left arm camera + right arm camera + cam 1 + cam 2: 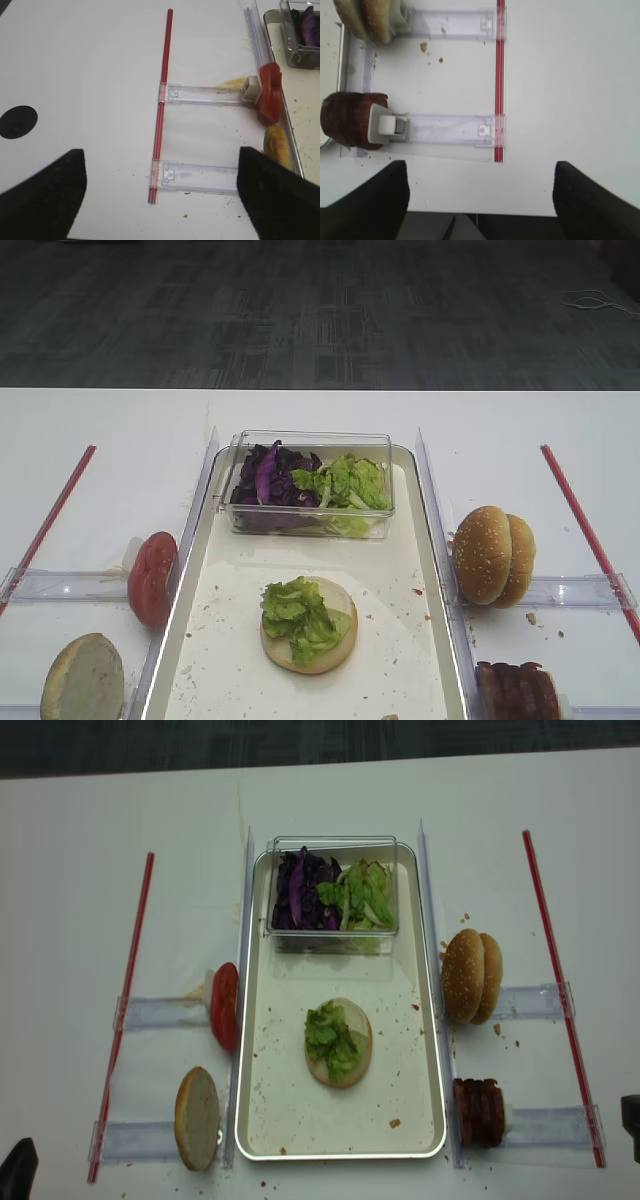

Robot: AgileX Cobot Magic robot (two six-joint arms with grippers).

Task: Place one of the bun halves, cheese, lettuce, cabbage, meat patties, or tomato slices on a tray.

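Resting on a pale round bun half (339,1042) in the silvery rectangular metal tray (262,1120), ruffled light green lettuce (328,1036) lies free; both grippers' jaws stand spread, gripping nothing.

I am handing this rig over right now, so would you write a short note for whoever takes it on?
Right gripper: open, empty, above the table near the meat patties.
Left gripper: open, empty, above the table near the tomato slices.
Tray: holds a flat bun half topped with lettuce, plus the clear box of cabbage and more lettuce.
Sesame buns stand right of the tray, a pale bun half left.
Left: add the next ingredient.
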